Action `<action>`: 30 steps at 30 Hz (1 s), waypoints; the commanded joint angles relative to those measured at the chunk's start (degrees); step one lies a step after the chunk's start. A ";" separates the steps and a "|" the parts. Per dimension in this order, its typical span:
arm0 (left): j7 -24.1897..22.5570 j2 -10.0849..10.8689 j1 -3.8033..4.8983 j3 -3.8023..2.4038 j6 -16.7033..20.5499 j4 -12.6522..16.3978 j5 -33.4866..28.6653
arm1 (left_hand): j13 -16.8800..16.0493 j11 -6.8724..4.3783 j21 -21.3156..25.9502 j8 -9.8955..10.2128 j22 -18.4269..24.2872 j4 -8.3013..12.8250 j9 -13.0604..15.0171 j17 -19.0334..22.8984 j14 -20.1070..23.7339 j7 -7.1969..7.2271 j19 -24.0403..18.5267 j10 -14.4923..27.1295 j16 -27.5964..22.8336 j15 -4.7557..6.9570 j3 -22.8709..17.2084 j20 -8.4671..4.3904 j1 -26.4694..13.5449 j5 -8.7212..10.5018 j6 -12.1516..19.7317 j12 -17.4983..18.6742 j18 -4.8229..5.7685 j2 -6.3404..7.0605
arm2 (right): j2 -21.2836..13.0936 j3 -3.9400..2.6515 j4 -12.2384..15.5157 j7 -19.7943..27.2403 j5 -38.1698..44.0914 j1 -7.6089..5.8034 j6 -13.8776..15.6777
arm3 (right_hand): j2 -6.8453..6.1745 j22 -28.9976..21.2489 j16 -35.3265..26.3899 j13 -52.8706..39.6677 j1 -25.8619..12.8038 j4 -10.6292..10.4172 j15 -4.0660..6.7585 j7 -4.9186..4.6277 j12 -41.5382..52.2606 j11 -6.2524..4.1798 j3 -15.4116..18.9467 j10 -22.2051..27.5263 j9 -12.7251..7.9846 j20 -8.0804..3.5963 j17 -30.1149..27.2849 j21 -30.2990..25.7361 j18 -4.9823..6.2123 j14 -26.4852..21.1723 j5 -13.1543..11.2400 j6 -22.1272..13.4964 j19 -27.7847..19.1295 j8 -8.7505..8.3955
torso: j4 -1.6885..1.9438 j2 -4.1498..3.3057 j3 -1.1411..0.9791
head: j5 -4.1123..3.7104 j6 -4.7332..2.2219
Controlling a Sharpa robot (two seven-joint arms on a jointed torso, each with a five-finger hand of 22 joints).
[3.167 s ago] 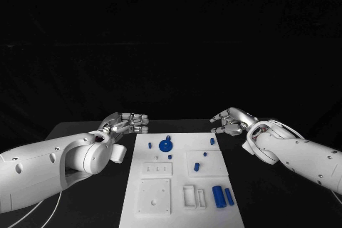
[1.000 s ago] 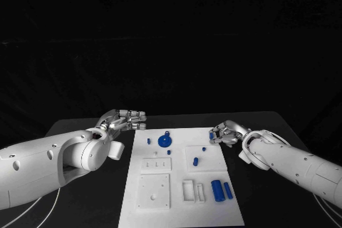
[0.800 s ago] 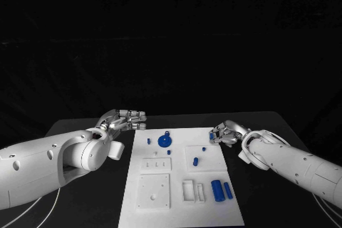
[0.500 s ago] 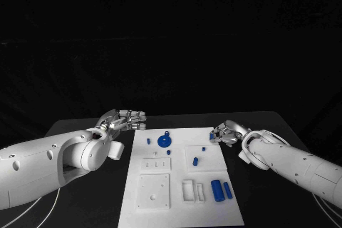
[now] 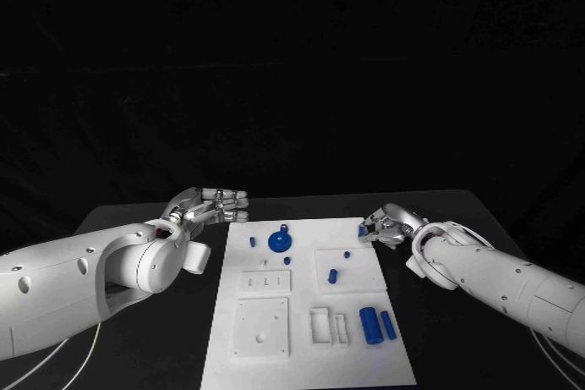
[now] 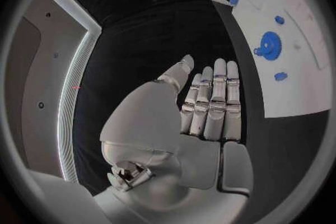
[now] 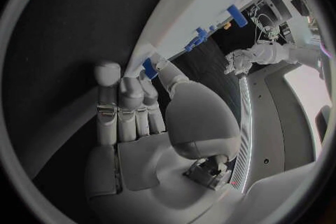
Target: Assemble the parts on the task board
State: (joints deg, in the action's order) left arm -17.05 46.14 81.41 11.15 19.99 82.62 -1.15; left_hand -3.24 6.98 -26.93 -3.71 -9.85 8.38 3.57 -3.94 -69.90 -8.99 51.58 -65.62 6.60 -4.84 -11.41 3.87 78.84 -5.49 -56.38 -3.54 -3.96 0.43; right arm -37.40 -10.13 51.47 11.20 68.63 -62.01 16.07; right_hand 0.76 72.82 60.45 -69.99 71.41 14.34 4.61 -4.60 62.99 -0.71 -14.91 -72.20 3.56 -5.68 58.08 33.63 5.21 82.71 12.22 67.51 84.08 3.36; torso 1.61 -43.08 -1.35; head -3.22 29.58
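The white task board [image 5: 361, 369] lies in the middle of the table. On it are a blue gear [image 5: 281, 241], small blue pegs [image 5: 253, 241] and two blue cylinders [image 5: 379, 325]. My right hand [image 5: 390, 224] is at the board's far right corner and pinches a small blue peg [image 5: 364, 231] between thumb and fingers; the right wrist view shows the peg [image 7: 149, 67] at its fingertips. My left hand [image 5: 215, 205] hovers just off the board's far left corner. In the left wrist view its fingers [image 6: 213, 102] are stretched out and hold nothing, and the gear [image 6: 269, 46] lies beyond them.
White raised blocks stand on the near half of the board: a slotted one [image 5: 266, 283], a square plate [image 5: 264, 326] and a narrow frame [image 5: 329, 326]. A blue oval piece [image 5: 333, 276] sits on the right-hand block. Black table surrounds the board on both sides.
My right hand has come down onto the board's far right corner and closed on the small blue peg there. In the last second it has barely moved. The left hand stays still.
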 commanded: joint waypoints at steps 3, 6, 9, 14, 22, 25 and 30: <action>0.00 -0.12 0.04 -0.04 -0.78 -0.01 0.57 | -0.08 -0.11 -0.33 0.06 -0.08 0.39 0.06 0.01 -0.08 -0.04 -0.26 -0.05 0.11 -0.13 -0.01 0.02 0.29 0.00 0.22 0.11 0.31 -0.19 | -0.29 -0.01 1.10 -1.77 -0.60 0.04 4.22 | -0.38 0.07 0.40 -0.16 -0.48 -0.69 0.36 0.37 0.25 -0.27 -0.24 -0.34 0.19 -0.48 0.20 0.28 0.31 0.04 2.99 0.58 2.71 0.22 | -0.05 0.07 0.04 | -0.06 -0.05; 0.59 -0.14 0.04 -0.04 -0.79 -0.12 1.20 | -0.08 -0.23 -0.48 0.01 -0.09 0.23 0.08 -0.03 -0.27 0.06 -0.21 -0.36 0.24 -0.05 0.06 0.00 0.09 0.06 -0.04 0.10 0.30 -0.25 | -0.84 -0.01 2.40 -2.66 -1.08 0.03 4.97 | -0.65 0.05 0.33 -0.20 -0.72 -0.86 0.34 0.29 0.16 -0.27 -0.95 -0.26 0.19 -0.44 0.24 0.22 0.49 0.04 4.72 0.37 2.68 0.22 | -0.15 0.08 0.04 | -0.01 -0.12; 1.60 -0.24 0.04 -0.05 -1.02 -0.38 2.18 | -0.09 -0.59 -0.59 0.01 -0.08 -0.23 0.09 -0.16 -1.05 0.30 0.17 -1.26 0.81 0.30 0.17 -0.20 -0.44 0.03 -0.52 0.08 0.35 -0.43 | -1.36 -0.02 3.81 -3.46 -1.25 0.02 5.30 | -0.86 0.01 0.27 -0.20 -0.91 -0.99 0.31 0.23 0.08 -0.27 -1.64 -0.23 0.19 -0.39 0.26 0.11 0.62 0.06 5.32 0.21 2.68 0.22 | -0.33 0.18 0.07 | 0.09 -0.30; 5.17 -0.65 0.12 -0.07 -2.31 -1.12 4.88 | -0.11 -1.69 -1.55 -0.04 -0.44 -1.48 0.12 -0.63 -3.27 1.13 2.00 -4.03 2.87 1.40 0.64 -1.14 -1.88 0.30 -2.37 0.10 0.58 -0.78 | -2.45 -0.02 7.45 -5.36 -0.95 -0.30 5.29 | -1.20 -0.05 0.17 -0.26 -1.07 -1.17 0.28 0.18 0.01 -0.27 -2.78 -0.21 0.19 -0.33 0.32 0.00 0.77 0.06 4.90 0.08 2.66 0.22 | -0.66 0.47 0.17 | 0.29 -0.51; 15.30 -2.44 1.26 -0.11 -6.09 -3.13 12.54 | -0.47 -6.68 -7.90 0.00 -3.56 -4.89 0.19 -7.39 -12.67 3.88 10.41 -18.94 14.46 6.59 3.25 -6.33 -4.99 1.31 -7.55 -0.33 1.86 -0.98 | -3.29 -0.02 13.75 -9.79 1.10 -1.28 4.24 | -1.46 -0.19 0.05 -0.32 -1.06 -1.63 0.26 0.21 -0.04 -0.30 -3.52 -0.20 0.19 -0.29 0.31 -0.16 0.93 0.08 2.91 0.09 2.67 0.21 | -1.25 1.53 0.38 | 1.00 -0.33; 19.60 -3.47 2.21 -0.11 -8.13 -3.79 15.17 | -2.49 -8.05 -11.56 0.02 -5.75 -6.25 0.19 -12.36 -13.93 4.67 12.34 -21.19 21.40 8.31 5.18 -8.28 -6.03 1.63 -8.09 -6.46 2.59 -1.14 | -3.20 -0.02 15.84 -11.55 2.10 -1.61 3.68 | -1.59 -0.21 0.01 -0.35 -1.04 -1.77 0.27 0.24 -0.02 -0.31 -3.62 -0.22 0.20 -0.29 0.29 -0.10 0.95 0.09 2.53 0.15 2.70 0.23 | -1.34 2.01 0.53 | 1.29 -0.18; 25.40 -5.40 3.64 -0.10 -10.26 -4.74 18.85 | -4.00 -8.88 -16.32 0.07 -9.10 -8.50 0.16 -18.62 -11.81 4.75 11.66 -21.43 30.05 9.23 8.18 -9.37 -7.46 2.18 -7.56 -12.88 2.81 -0.97 | -2.48 -0.01 18.42 -13.83 3.36 -1.89 3.10 | -1.93 -0.35 0.03 -0.40 -1.00 -2.17 0.28 0.26 -0.01 -0.33 -3.98 -0.25 0.19 -0.28 0.35 -0.23 1.00 0.13 2.15 0.20 2.69 0.20 | -1.44 2.72 0.72 | 2.16 0.25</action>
State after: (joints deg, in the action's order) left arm 1.61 41.15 84.72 11.10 13.67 78.00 12.76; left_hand -7.16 -1.53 -43.00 -3.71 -18.79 -0.13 3.70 -22.27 -81.87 -4.32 63.25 -83.94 36.23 4.29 -3.52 -5.14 71.73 -3.50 -64.21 -16.08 -2.16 -0.43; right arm -40.10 -10.15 69.32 0.61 69.74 -63.82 20.38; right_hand -0.72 72.57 60.64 -70.31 70.37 12.15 4.60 -4.59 62.99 -0.90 -18.62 -72.40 3.69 -5.81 58.36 33.62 5.20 82.71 14.44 67.50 83.93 3.38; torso 0.30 -40.94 -0.77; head -1.46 29.64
